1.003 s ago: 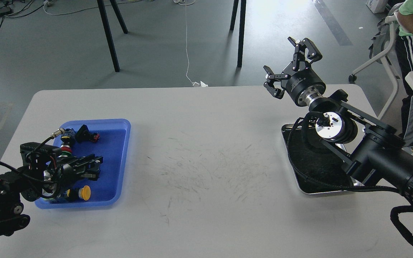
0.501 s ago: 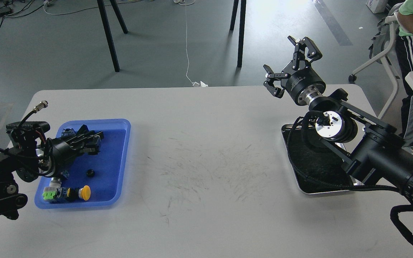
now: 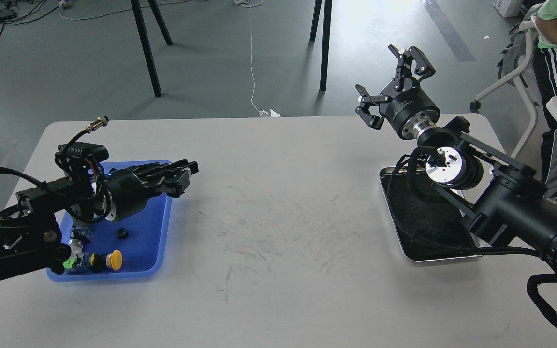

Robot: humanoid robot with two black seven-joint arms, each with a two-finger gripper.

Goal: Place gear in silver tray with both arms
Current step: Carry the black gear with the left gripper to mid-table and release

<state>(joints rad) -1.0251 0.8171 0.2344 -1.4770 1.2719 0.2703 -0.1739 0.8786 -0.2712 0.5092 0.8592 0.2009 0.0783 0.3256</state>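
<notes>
Left black clawed gripper (image 3: 182,175) hangs over the blue plastic tray's (image 3: 160,244) far edge, fingers together; whether they pinch a gear I cannot tell. One small dark gear-like piece (image 3: 123,233) lies in that tray. Across the table, the shiny rectangular silver tray (image 3: 397,244) looks empty under the right arm, whose gripper (image 3: 388,79) stands spread. Delivery remains.

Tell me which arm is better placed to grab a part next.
Left. Its pincer sits at the blue tray's far right corner, near the parts. The right pincer is open, raised beyond the silver tray.
</notes>
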